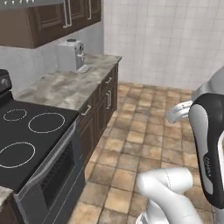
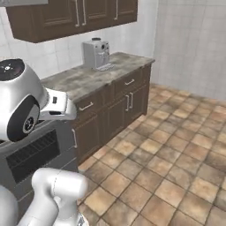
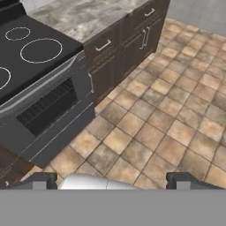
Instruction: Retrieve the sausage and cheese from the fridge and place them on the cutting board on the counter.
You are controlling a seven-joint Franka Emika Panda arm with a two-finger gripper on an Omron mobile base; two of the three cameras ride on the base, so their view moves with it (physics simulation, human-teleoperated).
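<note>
While base faces stove and cabinet run, two-finger gripper (image 3: 112,180) hangs with jaws spread wide, nothing between dark tips.

Sausage, cheese, fridge, cutting board: whereabouts cannot tell.

Grey-beige marbled stone counter (image 1: 65,85) beside black glass-top stove (image 1: 26,131).

Handling, judged: sausage light, slightly soft, curved, so pinch across middle; cheese light, crumbly, so take flat sides gently.

Base views show silver coffee machine (image 2: 96,54); hand view shows oven door front (image 3: 48,112).
</note>
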